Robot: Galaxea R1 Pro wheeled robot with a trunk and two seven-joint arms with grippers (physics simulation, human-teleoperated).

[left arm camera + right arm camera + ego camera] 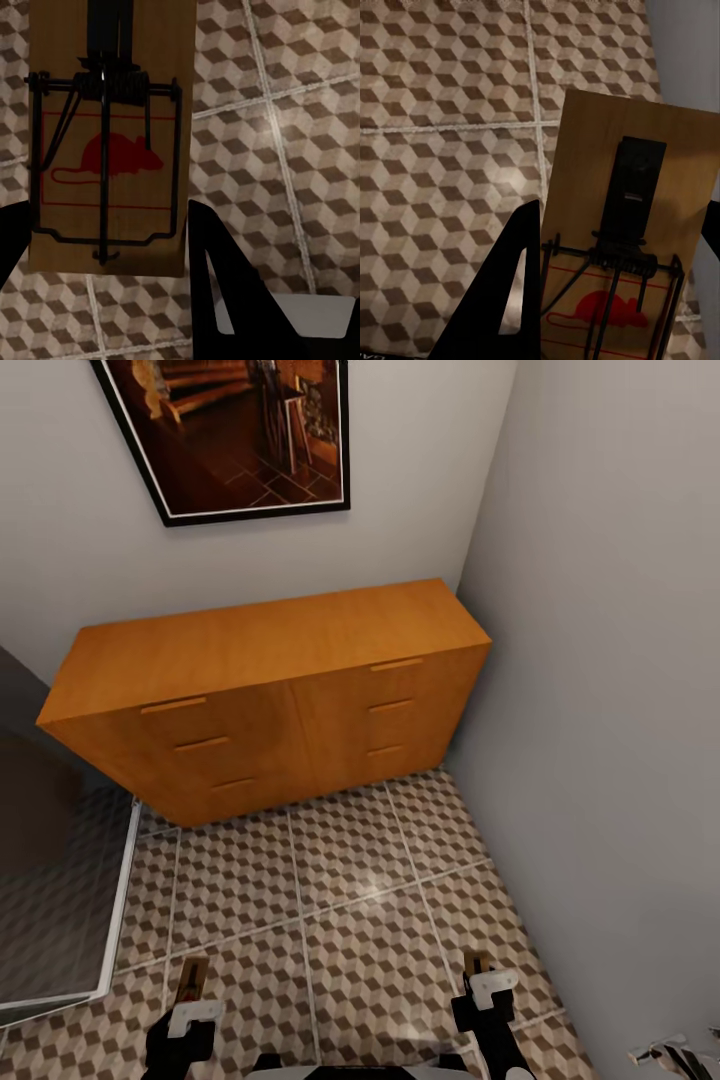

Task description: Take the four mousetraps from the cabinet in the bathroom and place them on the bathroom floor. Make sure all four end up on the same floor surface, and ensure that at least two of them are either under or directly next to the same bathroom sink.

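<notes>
**A mousetrap in each end effector, facing the cabinet**

My left end effector (190,1000) is clamped on a mousetrap (109,142) — wooden board, dark wire, red mouse print — held above the bathroom floor (350,900). My right end effector (480,985) grips a second mousetrap (626,247) the same way, close to the grey wall (620,710). Ahead, the orange-brown cabinet (270,690) stands in the corner with all its drawers closed, under a framed picture (240,430).
</notes>
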